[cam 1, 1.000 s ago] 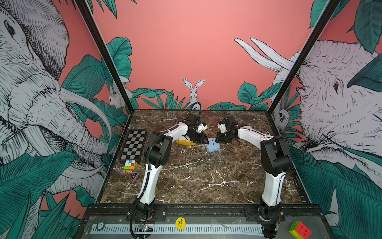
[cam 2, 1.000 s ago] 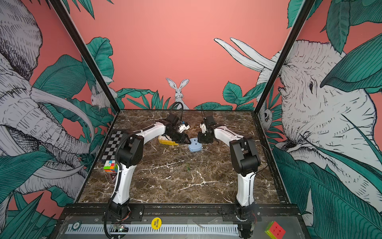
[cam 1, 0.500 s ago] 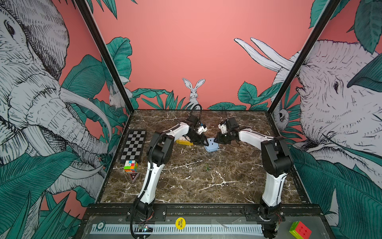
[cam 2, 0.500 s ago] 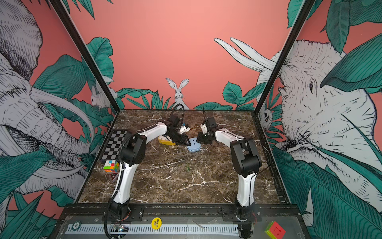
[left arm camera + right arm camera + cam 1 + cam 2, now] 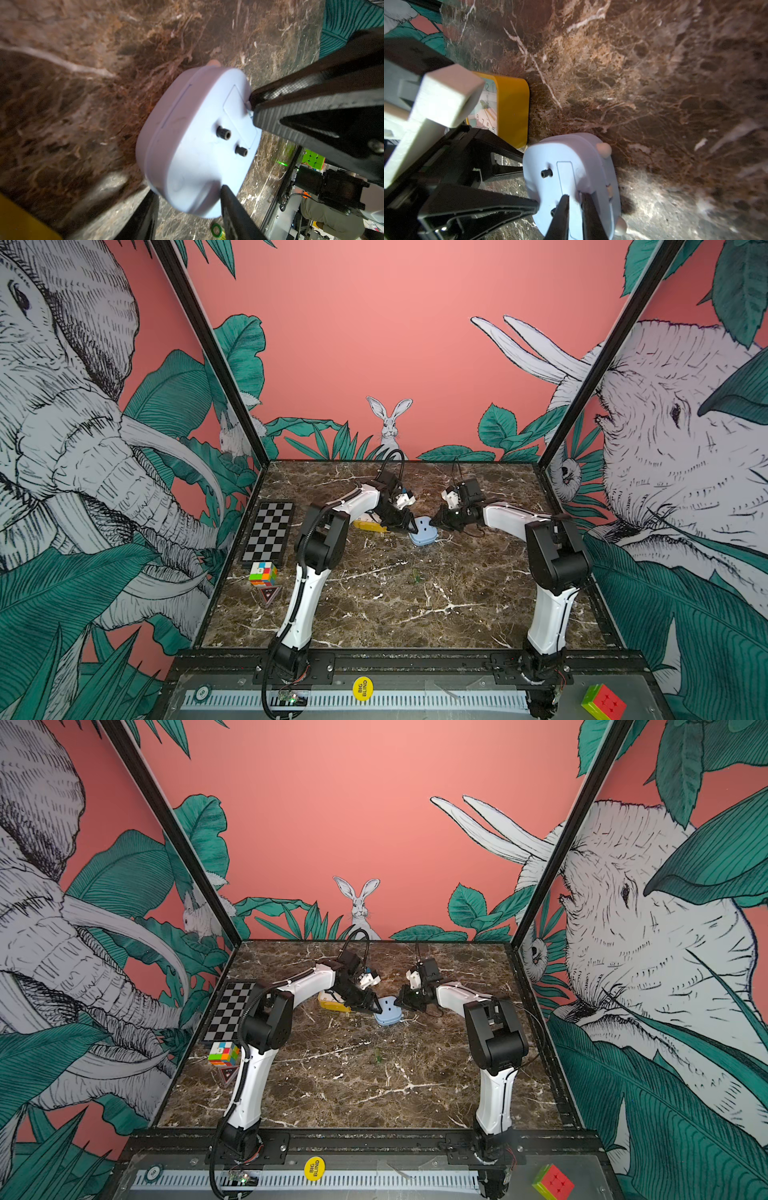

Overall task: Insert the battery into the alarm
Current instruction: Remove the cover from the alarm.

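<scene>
The pale blue alarm (image 5: 424,534) (image 5: 388,1013) lies face down on the marble, its back with two black knobs and the battery cover (image 5: 239,116) upward. My left gripper (image 5: 409,526) (image 5: 188,190) is part shut, with the alarm's left edge between its fingertips. My right gripper (image 5: 434,522) (image 5: 574,197) has its jaws almost together, tips resting on the cover's edge. A small green battery (image 5: 217,229) (image 5: 414,576) lies loose on the table, toward the front from the alarm.
A yellow clock (image 5: 368,526) (image 5: 510,108) lies right behind the left gripper. At the left side are a checkerboard (image 5: 270,535), a colour cube (image 5: 262,572) and a triangle marker (image 5: 269,595). Another cube (image 5: 602,703) sits on the front rail.
My right gripper has turned a little over the alarm's back, and its jaws have narrowed. The left gripper has come down a little, and the alarm has shifted slightly left.
</scene>
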### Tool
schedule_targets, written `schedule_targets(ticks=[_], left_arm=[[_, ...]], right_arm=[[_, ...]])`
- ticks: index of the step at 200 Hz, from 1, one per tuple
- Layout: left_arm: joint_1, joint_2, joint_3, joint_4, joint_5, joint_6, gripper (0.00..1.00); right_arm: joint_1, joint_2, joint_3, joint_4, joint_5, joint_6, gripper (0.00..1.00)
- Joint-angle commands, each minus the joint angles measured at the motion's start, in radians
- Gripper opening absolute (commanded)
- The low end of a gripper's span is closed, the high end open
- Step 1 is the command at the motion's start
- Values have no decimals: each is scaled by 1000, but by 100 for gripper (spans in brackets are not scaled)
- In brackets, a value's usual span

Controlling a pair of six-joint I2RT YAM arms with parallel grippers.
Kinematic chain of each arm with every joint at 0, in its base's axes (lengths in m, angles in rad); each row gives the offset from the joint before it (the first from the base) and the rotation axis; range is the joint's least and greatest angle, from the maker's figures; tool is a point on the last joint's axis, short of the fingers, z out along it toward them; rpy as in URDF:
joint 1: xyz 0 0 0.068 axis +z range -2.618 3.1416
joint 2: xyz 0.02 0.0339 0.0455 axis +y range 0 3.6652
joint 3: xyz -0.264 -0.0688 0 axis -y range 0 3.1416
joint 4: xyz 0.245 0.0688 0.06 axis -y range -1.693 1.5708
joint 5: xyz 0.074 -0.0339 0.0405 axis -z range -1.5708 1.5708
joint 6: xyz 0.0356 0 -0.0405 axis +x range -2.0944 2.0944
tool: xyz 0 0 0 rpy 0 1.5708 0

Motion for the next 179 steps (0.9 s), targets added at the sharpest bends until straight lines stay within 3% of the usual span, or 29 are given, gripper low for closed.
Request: schedule_targets(ticks=[1,179], left_arm=[[-14,30,16,-14,-25,37,49],[-13,38,12,-88,-85,75,48]], right_arm=[[28,24,-31,-34,-87,37,11],[0,-89,-70,43,-14,20,0]])
